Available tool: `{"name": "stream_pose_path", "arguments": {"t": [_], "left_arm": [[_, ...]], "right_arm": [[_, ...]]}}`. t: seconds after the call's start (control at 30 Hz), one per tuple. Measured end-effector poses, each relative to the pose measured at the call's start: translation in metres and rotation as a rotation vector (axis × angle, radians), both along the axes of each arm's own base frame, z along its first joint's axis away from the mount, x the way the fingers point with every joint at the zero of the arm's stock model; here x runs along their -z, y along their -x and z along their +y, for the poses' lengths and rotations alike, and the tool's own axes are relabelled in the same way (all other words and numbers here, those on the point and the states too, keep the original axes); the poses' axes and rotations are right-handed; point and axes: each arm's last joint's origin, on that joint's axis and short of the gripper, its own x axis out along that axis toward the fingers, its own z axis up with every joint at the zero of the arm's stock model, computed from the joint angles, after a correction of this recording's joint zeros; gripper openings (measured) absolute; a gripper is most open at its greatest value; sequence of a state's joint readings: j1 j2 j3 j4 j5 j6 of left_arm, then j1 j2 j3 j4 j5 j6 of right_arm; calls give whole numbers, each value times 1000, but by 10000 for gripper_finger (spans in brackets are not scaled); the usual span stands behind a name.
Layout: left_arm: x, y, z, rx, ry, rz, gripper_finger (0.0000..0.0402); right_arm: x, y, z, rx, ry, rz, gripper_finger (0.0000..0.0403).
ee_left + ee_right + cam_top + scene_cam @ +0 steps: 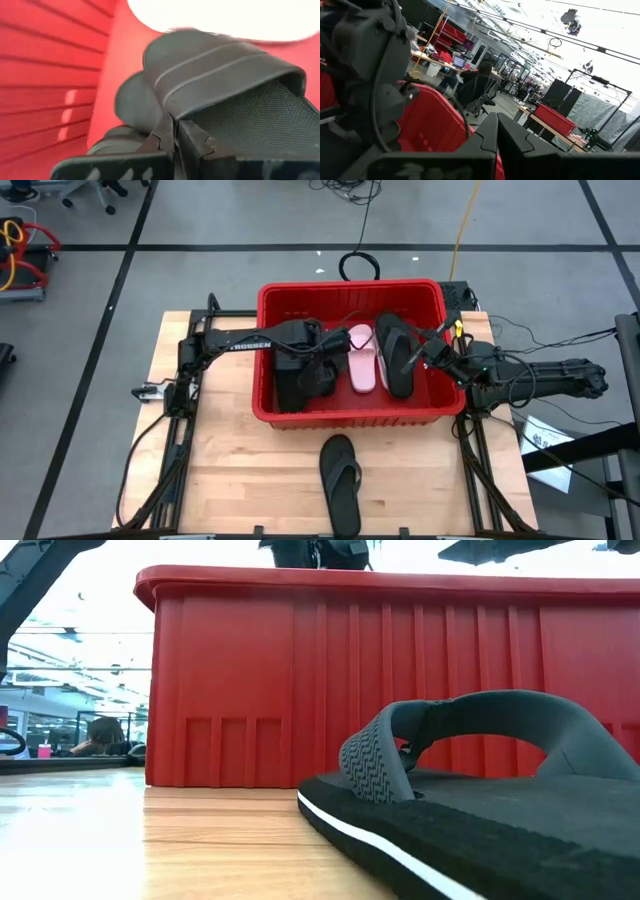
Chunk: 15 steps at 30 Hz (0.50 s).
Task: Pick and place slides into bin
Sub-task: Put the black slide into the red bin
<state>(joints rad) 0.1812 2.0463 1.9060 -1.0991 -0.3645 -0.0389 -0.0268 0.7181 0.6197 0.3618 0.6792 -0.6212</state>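
The red bin (350,412) stands mid-table and fills the low view as a slotted wall (350,680). Inside lie black wide-strap slides (300,385) at the left, pale pink slides (362,360) in the middle and a black flip-flop (397,355) at the right. My left gripper (325,358) reaches down into the bin, shut, right at a black slide (225,75). My right gripper (422,352) hovers shut over the bin's right side, pointing slightly up (496,132). Another black flip-flop (340,480) lies sole-down on the table in front of the bin (480,810). My left gripper's shut fingertips (167,127) stand at the near edge of the black slide's wide strap (172,107), slanting down from the table's left side. Whether they touch the strap or have any of it between them I cannot tell. The slide lies in the bin on other black slides.
The bin's left wall (45,75) stands close beside my left gripper. Bare wooden table (230,480) lies in front of the bin on both sides of the loose flip-flop. Cables (520,380) trail from the right arm at the table's right edge.
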Motion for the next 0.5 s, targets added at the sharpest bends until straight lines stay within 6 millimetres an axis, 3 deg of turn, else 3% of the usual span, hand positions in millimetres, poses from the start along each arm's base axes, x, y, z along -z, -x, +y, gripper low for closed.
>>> {"name": "stream_pose_path", "arguments": {"t": [0.23, 0.5], "left_arm": [[-16, 7, -5, -240, -108, -113, 1], [-15, 5, -19, -508, -171, -269, 1]], "right_arm": [[0, 0, 0, 3, 16, 12, 0], [-1, 0, 0, 4, 23, 7, 0]]}}
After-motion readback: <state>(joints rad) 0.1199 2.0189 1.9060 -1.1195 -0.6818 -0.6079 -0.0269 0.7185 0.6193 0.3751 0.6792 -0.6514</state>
